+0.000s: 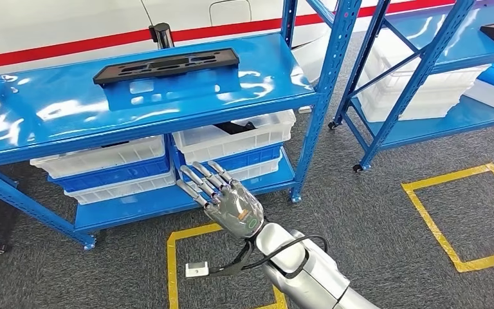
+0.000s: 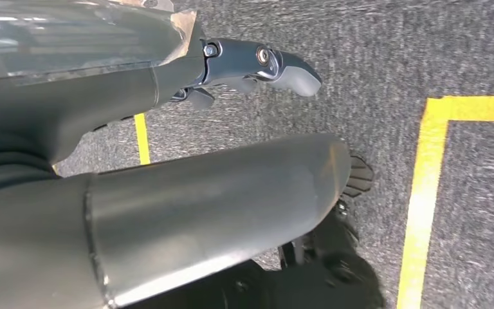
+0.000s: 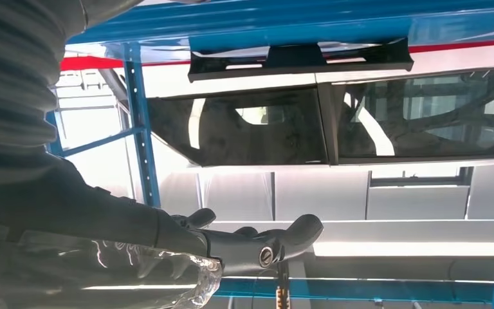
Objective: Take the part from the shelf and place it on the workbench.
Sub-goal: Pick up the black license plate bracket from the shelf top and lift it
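Here the right hand (image 1: pixel 231 199) is raised with fingers spread and holding nothing, low in front of the blue shelf (image 1: pixel 51 119). The left hand (image 2: pixel 257 64) hangs toward the floor, its fingers spread. Farther off, above and left of the right hand, the part (image 1: pixel 167 65) lies flat on the top level (a long black moulded piece with cut-outs). It looks stiff and fairly light; its long near edge seems the best hold.
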Controlling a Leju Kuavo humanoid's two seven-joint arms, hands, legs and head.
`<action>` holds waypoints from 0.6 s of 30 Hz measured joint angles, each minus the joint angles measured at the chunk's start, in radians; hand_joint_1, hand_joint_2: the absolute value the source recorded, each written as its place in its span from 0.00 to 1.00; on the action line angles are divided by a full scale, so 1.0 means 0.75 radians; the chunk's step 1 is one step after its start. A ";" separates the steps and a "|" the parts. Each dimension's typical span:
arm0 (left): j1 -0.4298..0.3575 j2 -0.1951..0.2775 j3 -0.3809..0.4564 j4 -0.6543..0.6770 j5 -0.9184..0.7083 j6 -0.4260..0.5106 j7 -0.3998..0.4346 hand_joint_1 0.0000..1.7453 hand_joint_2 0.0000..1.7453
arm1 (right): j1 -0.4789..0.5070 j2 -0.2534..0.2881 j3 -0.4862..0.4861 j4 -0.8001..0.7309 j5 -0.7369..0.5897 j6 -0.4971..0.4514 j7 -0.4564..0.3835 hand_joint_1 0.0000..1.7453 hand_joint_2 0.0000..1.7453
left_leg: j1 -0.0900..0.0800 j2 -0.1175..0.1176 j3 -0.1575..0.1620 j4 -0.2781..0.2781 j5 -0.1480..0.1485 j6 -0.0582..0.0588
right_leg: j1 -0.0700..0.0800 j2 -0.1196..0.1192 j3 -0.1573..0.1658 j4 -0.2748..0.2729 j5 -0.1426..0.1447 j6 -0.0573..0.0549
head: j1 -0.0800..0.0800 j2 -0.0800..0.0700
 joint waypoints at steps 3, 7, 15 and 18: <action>0.001 0.001 0.006 0.000 0.000 0.001 -0.006 0.00 0.00 | 0.002 0.000 -0.004 -0.002 0.000 0.000 0.000 0.00 1.00 | -0.011 -0.003 0.021 -0.043 -0.006 0.018 | 0.003 0.002 0.000 -0.008 -0.002 0.021 | 0.000 0.000; 0.001 -0.006 0.015 0.000 0.001 0.001 -0.008 0.00 0.00 | 0.002 -0.001 -0.007 -0.007 0.000 0.002 -0.001 0.00 1.00 | -0.001 0.002 0.058 -0.078 0.009 0.048 | 0.008 -0.006 -0.067 0.126 -0.060 0.029 | 0.004 0.000; 0.001 -0.016 0.020 0.000 0.003 0.001 -0.008 0.00 0.00 | 0.011 -0.003 -0.014 -0.009 -0.032 0.031 -0.015 0.00 1.00 | -0.007 -0.002 0.098 -0.074 -0.034 0.036 | 0.004 -0.023 -0.099 0.063 0.040 0.065 | 0.005 0.000; 0.000 -0.015 0.022 0.000 0.009 0.001 -0.010 0.00 0.00 | 0.009 -0.001 -0.015 -0.010 -0.036 0.033 -0.022 0.00 1.00 | -0.010 0.001 0.106 -0.071 -0.056 0.017 | 0.004 -0.024 -0.063 -0.012 0.064 0.034 | -0.002 0.000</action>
